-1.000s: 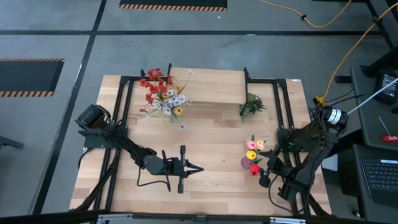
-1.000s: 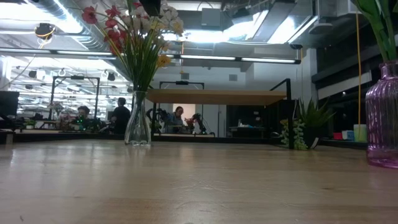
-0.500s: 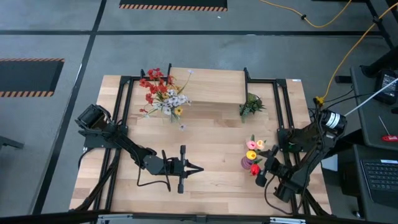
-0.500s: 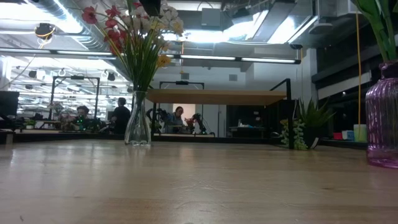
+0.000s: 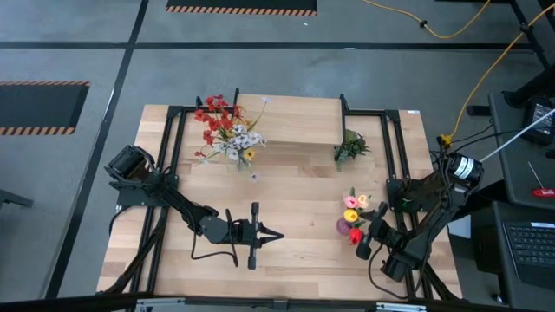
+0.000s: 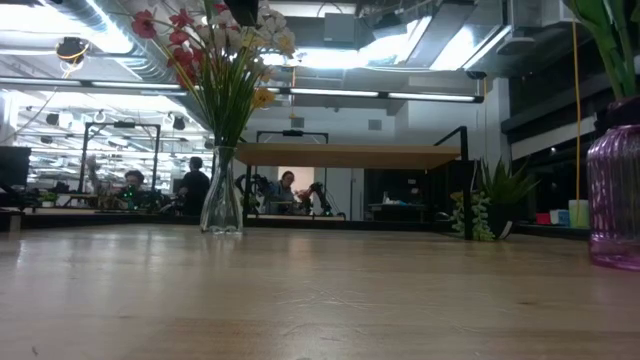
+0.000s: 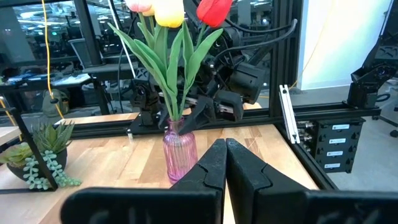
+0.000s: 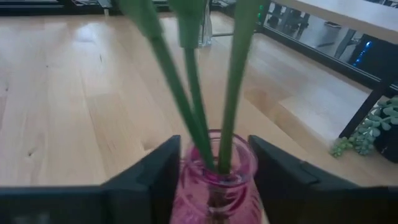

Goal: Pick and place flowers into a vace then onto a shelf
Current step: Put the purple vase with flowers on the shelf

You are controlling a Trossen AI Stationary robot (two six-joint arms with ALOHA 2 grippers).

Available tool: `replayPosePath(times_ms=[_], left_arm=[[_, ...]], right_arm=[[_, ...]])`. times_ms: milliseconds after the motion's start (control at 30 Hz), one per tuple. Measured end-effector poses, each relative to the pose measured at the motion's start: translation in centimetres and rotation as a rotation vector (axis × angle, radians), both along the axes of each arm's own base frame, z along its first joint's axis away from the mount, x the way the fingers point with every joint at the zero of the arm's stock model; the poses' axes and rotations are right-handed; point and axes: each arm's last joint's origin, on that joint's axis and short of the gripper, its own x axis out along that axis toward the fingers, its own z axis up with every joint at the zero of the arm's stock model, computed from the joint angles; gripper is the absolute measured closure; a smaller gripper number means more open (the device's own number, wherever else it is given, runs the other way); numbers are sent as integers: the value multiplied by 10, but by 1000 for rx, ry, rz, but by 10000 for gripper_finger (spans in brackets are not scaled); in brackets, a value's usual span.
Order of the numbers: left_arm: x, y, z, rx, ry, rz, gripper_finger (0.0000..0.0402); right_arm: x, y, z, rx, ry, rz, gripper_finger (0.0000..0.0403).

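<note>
Right gripper, fingers half open, flanks the ribbed pink glass vase of tulips standing at the right of the light wood surface. Left gripper, fingers pressed together and empty, hovers above mid-surface. Clear vase of mixed flowers stands beside the wood-topped black-legged shelf.

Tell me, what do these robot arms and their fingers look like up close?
Both are dark, jointed arms: the left arm and right arm are matte black with black cables looping alongside. The left gripper ends in two slim, tapering black fingers; the right gripper has the same slim, tapering black fingers.
</note>
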Motion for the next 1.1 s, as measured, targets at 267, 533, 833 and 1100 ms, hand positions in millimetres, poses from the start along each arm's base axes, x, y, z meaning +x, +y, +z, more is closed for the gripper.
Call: replayPosePath(times_ms=[267, 533, 833, 1100], left_arm=[[0, 0, 0, -1, -1, 0, 398], [0, 0, 0, -31, -2, 7, 399], [0, 2, -5, -31, 41, 59, 399], [0, 3, -9, -30, 77, 78, 400]], right_arm=[[0, 0, 1, -7, -7, 4, 281], [0, -2, 4, -8, -19, 6, 281], [-1, -16, 28, 3, -37, -14, 281], [-5, -25, 58, 40, -21, 46, 281]])
